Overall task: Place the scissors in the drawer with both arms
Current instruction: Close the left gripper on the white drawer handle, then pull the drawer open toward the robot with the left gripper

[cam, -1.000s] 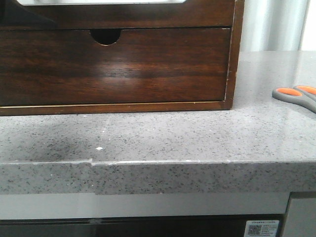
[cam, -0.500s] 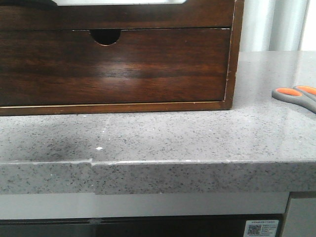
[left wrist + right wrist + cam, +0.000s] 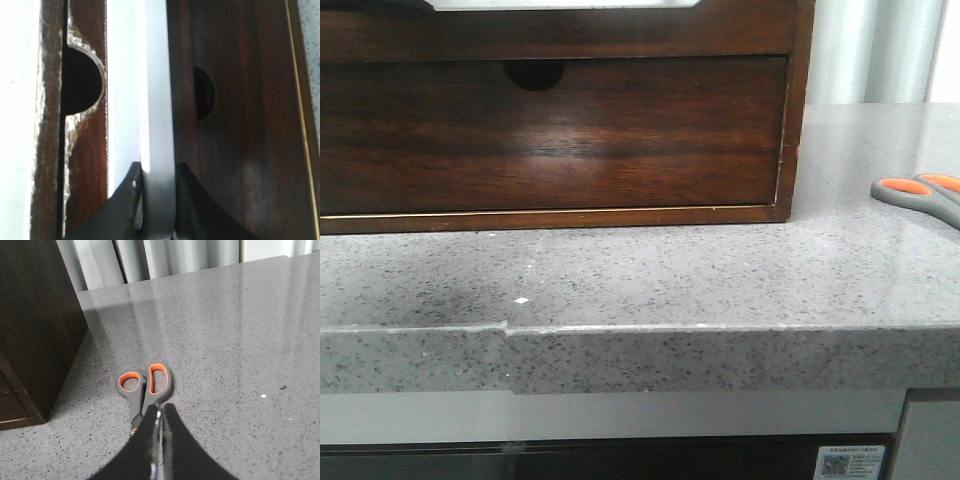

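Note:
The drawer (image 3: 570, 32) is the upper dark brown front of the cabinet, and its pale cutout shows at the top edge of the front view. In the left wrist view my left gripper (image 3: 157, 167) is shut on the drawer's pale rim (image 3: 157, 90), one finger on each side. The scissors (image 3: 918, 195), with grey handles and orange loops, lie flat on the counter at the far right. In the right wrist view my right gripper (image 3: 161, 407) is shut, its tips over the pivot of the scissors (image 3: 145, 382). It hides the blades. Only part of my left gripper shows in the front view.
Below the drawer is a second dark front with a small half-round notch (image 3: 533, 74), also in the left wrist view (image 3: 202, 94). The cabinet's right side (image 3: 35, 325) stands close to the scissors. The grey speckled counter (image 3: 650, 275) has a front edge with a step.
A dark shape at the upper left of the front view has shrunk up to the top edge. The upper drawer front now shades the gap line and the notch below it. The scissors have not moved.

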`<state>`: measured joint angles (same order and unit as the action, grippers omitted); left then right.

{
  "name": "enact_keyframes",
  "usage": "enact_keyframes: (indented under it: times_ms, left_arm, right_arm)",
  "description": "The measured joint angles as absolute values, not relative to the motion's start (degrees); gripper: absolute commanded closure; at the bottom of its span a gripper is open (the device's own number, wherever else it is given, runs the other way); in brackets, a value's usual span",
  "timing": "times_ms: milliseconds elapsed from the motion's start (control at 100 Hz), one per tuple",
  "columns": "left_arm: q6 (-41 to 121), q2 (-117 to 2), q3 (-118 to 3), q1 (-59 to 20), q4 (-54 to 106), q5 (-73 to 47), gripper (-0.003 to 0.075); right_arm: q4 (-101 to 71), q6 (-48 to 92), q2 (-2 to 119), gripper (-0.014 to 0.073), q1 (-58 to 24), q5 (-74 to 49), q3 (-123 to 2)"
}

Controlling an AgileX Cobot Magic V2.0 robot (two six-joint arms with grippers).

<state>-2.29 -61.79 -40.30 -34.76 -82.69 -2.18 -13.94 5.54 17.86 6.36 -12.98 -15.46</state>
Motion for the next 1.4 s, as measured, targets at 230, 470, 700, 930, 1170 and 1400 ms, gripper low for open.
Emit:
enact_keyframes:
  times_ms: [230,470,700,930,1170,1400]
  left_arm:
    - [-1.8,-58.4,-38.2,-35.4,-81.5,-1.9,0.0742]
    - [-0.5,-54.8,-36.8,-35.6,-78.8,-1.0,0.0742]
    - [0.0,-52.8,-35.9,-35.6,-78.2,-0.6,0.0742]
    - [1.2,-51.4,-34.4,-35.6,-76.3,0.4,0.0742]
    - [1.6,-47.2,-30.8,-35.6,-76.2,3.9,0.0742]
    - [1.8,-43.1,-28.1,-35.6,-76.2,5.8,0.0742]
  right_arm:
    - [-13.9,5.5,17.9,0.0654,6.4,-13.0,-15.5]
    - [-13.9,5.5,17.9,0.0654,6.4,-13.0,-15.5]
    - [-13.9,5.5,17.9,0.0654,6.4,-13.0,-15.5]
    - [-13.9,5.5,17.9,0.0654,6.4,-13.0,-15.5]
    - [-13.9,5.5,17.9,0.0654,6.4,-13.0,-15.5]
    - [-13.9,5.5,17.9,0.0654,6.4,-13.0,-15.5]
